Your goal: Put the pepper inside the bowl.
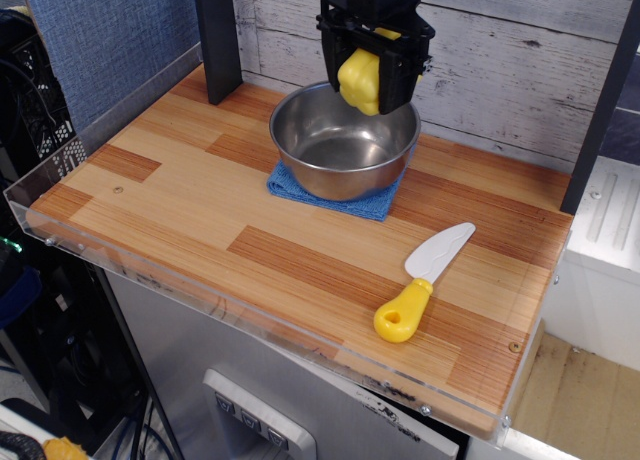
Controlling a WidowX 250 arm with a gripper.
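The yellow pepper (361, 81) is held in my black gripper (368, 88), which is shut on it from above. It hangs just over the far rim of the shiny steel bowl (343, 139), above the bowl's inside. The bowl stands on a blue cloth (372, 205) at the back middle of the wooden table. The pepper's stem is hidden by the gripper.
A white toy knife with a yellow handle (421, 282) lies at the front right. A dark post (217, 38) stands at the back left, another (601, 110) at the right. A wooden plank wall (500, 50) is behind. A clear plastic lip (200, 298) edges the table front.
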